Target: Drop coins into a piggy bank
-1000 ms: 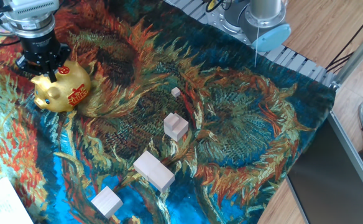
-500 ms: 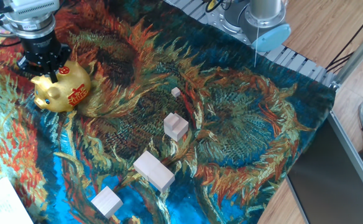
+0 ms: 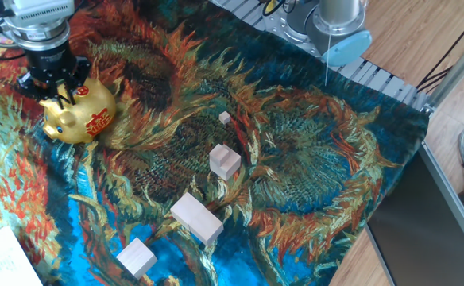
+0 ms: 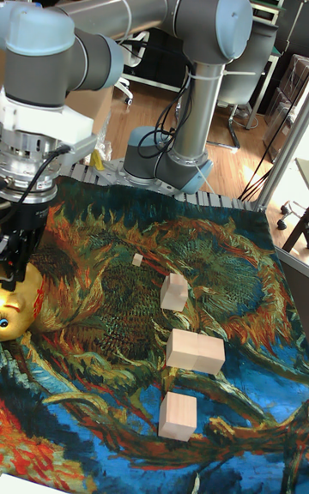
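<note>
the fingers (image 3: 58, 86) are still at the piggy bank's (image 3: 81, 115) back; their spread cannot be told.

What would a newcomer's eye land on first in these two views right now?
Probably the shiny gold piggy bank at the far left of the sunflower-print cloth, with the gripper right over its back. Next, the four pale wooden blocks strung in a loose line down the cloth's middle toward the front edge. In the tall view, the big grey arm arches over the whole scene.
</note>
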Robot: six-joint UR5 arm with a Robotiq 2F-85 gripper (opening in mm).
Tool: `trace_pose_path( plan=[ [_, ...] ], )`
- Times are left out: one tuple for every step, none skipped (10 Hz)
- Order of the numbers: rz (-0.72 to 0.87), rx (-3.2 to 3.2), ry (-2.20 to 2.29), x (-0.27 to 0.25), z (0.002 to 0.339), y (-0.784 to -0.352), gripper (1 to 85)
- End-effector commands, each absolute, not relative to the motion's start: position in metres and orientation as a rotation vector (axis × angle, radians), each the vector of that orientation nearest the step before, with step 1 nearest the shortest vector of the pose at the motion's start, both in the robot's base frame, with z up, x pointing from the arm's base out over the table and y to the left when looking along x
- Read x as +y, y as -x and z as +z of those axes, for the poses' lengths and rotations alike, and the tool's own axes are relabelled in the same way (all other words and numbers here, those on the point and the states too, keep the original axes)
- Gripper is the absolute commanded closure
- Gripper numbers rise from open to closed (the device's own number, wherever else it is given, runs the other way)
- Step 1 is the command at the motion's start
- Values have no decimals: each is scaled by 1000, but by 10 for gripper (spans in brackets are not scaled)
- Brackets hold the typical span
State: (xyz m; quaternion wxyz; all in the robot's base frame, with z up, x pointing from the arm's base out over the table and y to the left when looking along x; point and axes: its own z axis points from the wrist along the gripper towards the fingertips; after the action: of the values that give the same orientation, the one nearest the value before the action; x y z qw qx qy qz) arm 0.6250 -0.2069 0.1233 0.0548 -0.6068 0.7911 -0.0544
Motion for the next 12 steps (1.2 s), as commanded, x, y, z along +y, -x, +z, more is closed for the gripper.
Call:
trace_pose_path(
  plan=[
    [-171,2395,1833,-207,125,-628,430],
    [-173,2407,1825,-208,127,-627,430],
    [-179,2432,1798,-208,131,-625,430],
    [-187,2524,1670,-210,139,-624,490],
    [-149,2634,1464,-210,147,-624,650],
    [-123,2712,1285,-212,152,-627,843],
    [-84,2801,1066,-208,151,-625,843],
    [-25,2903,775,-203,151,-621,843],
    [-22,2926,637,-204,151,-624,843],
    [-38,2939,554,-207,151,-625,843],
    [-68,2948,455,-213,152,-628,843],
    [-64,2949,390,-213,152,-630,843]
  ],
)
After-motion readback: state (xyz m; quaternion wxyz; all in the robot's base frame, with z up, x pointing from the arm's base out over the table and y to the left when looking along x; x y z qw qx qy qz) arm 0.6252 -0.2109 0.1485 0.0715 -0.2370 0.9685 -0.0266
